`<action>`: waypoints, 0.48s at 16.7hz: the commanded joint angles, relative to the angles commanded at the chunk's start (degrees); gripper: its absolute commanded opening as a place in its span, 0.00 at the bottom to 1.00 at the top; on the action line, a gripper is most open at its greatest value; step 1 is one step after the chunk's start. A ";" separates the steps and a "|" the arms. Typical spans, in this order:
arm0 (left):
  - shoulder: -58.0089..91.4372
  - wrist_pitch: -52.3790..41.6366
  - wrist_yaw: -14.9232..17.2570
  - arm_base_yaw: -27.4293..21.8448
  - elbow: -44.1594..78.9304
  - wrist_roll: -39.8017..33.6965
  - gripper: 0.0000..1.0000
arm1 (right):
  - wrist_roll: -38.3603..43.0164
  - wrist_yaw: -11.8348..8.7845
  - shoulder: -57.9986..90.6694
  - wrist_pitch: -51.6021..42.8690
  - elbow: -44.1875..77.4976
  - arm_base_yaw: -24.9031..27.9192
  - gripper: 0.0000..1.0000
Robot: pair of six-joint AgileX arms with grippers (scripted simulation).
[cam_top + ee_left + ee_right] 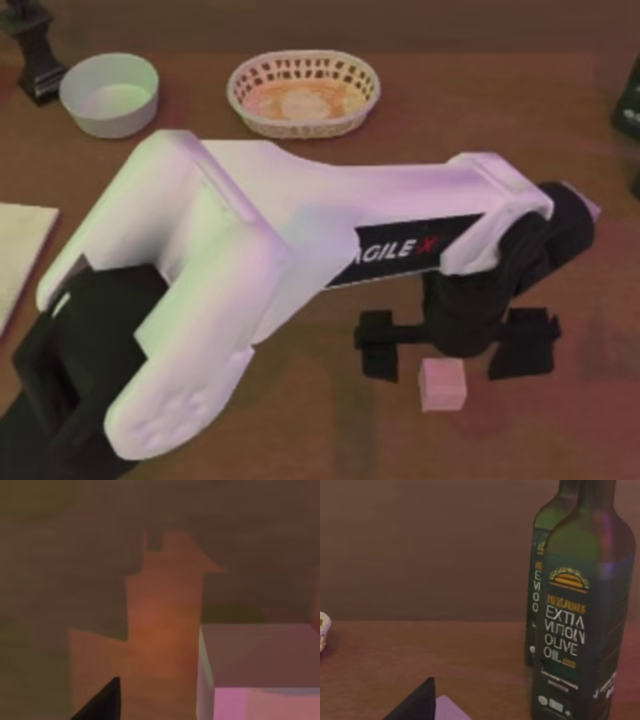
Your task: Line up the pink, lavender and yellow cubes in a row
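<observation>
Left claw (455, 343) seen spread above surface (300, 420), pink cube (442, 385) just beside at its 6 o'clock, untouched. Right claw state cannot be told.

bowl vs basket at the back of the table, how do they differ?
The bowl is round; the basket is oval. The bowl has plain solid white walls; the basket is a tan open weave. The bowl looks deeper, the basket shallower and wider. Both stand upright, open-topped, apart from each other. The left pincer is open beside the pink cube, away from both.
</observation>
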 joint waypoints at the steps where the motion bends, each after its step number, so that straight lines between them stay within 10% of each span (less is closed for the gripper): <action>1: -0.16 -0.80 -0.03 -0.02 0.74 -0.02 1.00 | 0.00 0.00 0.00 0.00 0.00 0.00 1.00; 8: -3.46 -13.03 -0.04 0.82 9.46 -0.40 1.00 | 0.00 0.00 0.00 0.00 0.00 0.00 1.00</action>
